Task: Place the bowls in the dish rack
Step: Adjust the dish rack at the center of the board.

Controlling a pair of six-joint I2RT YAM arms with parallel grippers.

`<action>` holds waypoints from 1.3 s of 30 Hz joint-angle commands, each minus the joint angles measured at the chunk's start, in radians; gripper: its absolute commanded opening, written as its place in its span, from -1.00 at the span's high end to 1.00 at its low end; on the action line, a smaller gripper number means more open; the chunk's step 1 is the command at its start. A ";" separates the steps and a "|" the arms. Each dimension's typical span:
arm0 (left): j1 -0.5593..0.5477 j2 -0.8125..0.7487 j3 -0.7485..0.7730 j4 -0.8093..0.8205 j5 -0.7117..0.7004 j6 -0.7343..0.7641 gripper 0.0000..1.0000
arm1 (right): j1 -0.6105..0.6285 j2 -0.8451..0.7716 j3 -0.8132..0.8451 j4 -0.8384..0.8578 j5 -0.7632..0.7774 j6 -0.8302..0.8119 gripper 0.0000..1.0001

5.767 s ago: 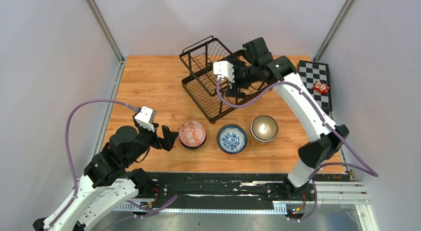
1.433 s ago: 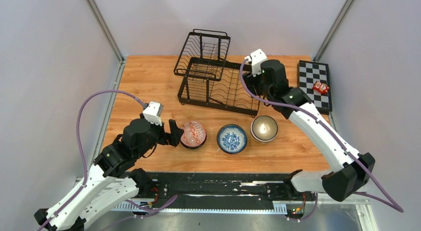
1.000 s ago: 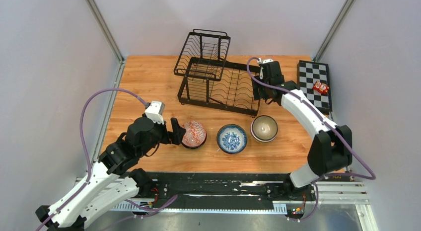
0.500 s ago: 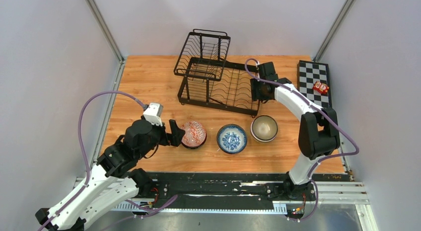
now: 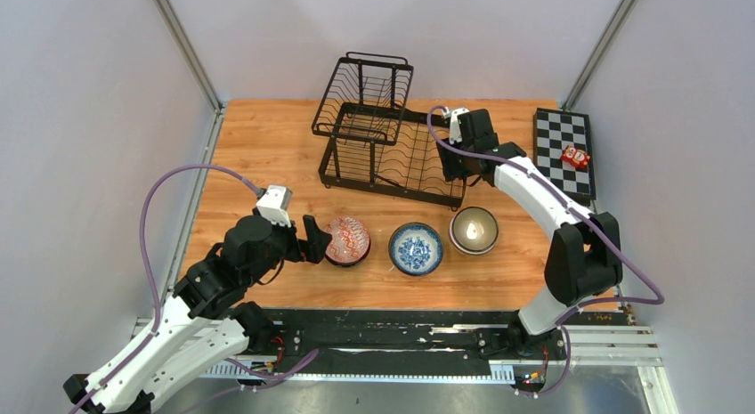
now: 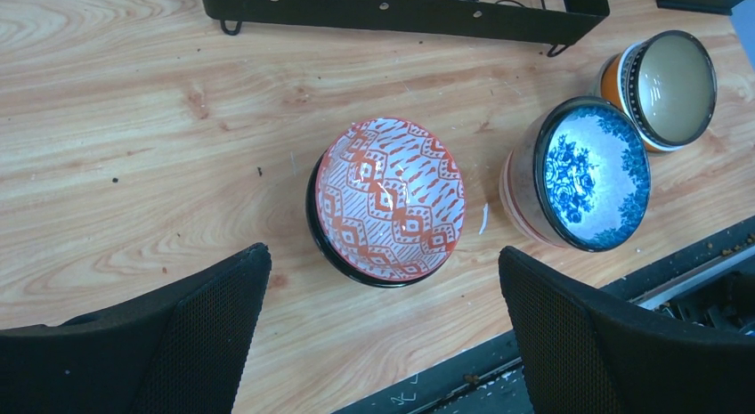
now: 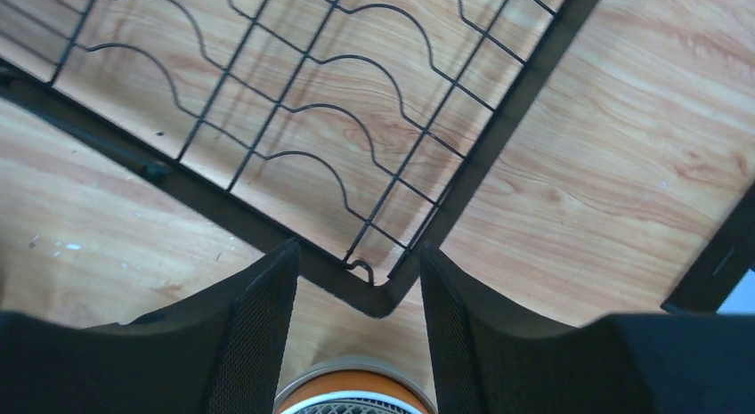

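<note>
Bowls sit in a row on the wooden table (image 5: 267, 147), near of the black wire dish rack (image 5: 392, 147), which holds none of them: a red-patterned bowl (image 6: 390, 198) on the left, a blue-and-white floral bowl (image 6: 595, 174) in the middle and an orange-sided bowl (image 6: 675, 76) with a cream inside on the right, each apart from its neighbour. The left gripper (image 6: 383, 255) hovers to the left of the red-patterned bowl with its jaws spread wide, neither finger touching it. At the rack's near right corner the right gripper (image 7: 358, 254) hangs with its jaws about half apart, straddling the corner of the base frame with nothing visibly clamped between them; the orange-sided bowl lies just near of it. The step in hand looks to be the right gripper's adjusting of the dish rack. To pick the red-patterned bowl well afterwards, the left gripper would likely need to come down centred on the bowl, or settle one finger inside the rim and one outside, and close firmly, since glazed ceramic may slip. A straight lift clear of the floral bowl beside it, then a slow carry to the wavy slots of the rack's base, would keep the others undisturbed. A checkered board (image 5: 563, 151) bearing a small red object (image 5: 576, 156) lies at the far right.
</note>
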 commanded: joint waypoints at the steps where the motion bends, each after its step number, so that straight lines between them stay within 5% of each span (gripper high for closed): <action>1: -0.006 -0.010 -0.010 0.002 0.011 0.003 -1.00 | 0.019 -0.013 -0.019 -0.026 -0.142 -0.140 -0.10; 12: -0.006 -0.015 0.011 -0.011 0.064 0.028 -1.00 | 0.060 0.054 -0.032 -0.062 -0.268 -0.236 -0.27; 30: -0.006 -0.071 0.041 -0.069 0.081 0.049 -1.00 | 0.083 0.156 -0.021 -0.036 -0.200 -0.233 -0.33; 39: -0.006 -0.077 0.031 -0.062 0.077 0.048 -1.00 | 0.114 0.181 -0.020 -0.030 -0.161 -0.229 0.09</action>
